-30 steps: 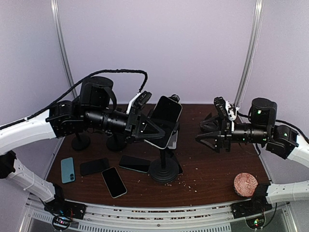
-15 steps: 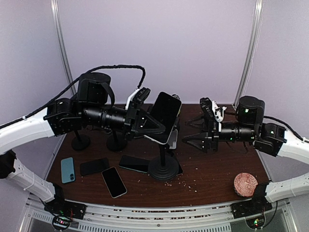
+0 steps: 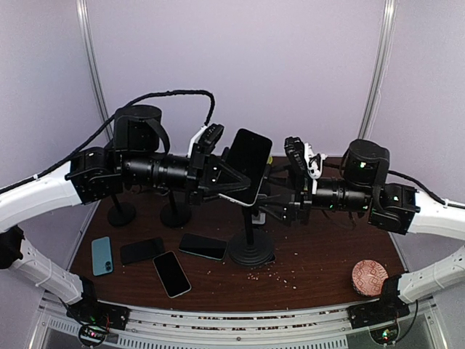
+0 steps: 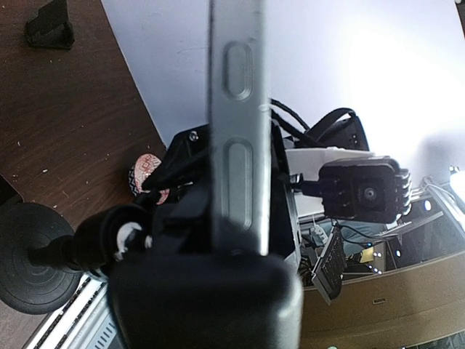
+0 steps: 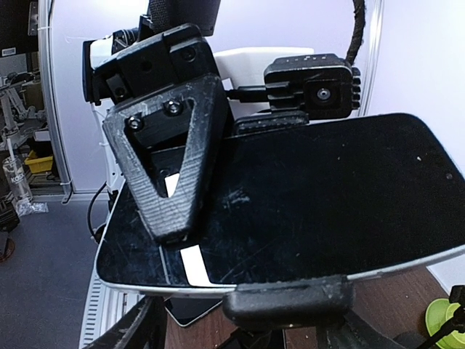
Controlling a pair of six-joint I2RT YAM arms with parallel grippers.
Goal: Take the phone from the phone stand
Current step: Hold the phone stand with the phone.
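Phone [image 3: 248, 163]: tilted, screen toward my R side, lower edge sat in clamp [image 5: 287, 302] of phone stand [image 3: 251, 251], approx mid-table.
L pincer [image 3: 236, 176]: pinching phone across its thickness; one finger [image 5: 178, 153] lies flat on the screen near one end, other finger behind the phone.
R pincer [image 3: 275, 206]: spread, just beside stand's neck below the clamp; can't tell if it's touching anything.
Stand base: round, black, in the air above table [image 3: 320, 269], thin pole upright.
Rest, L of base: teal phone [image 3: 102, 256] + three dark phones [image 3: 203, 246], all lying flat.
Back L: two more stands [image 3: 121, 213].
Front R: round patterned disc [image 3: 369, 277].
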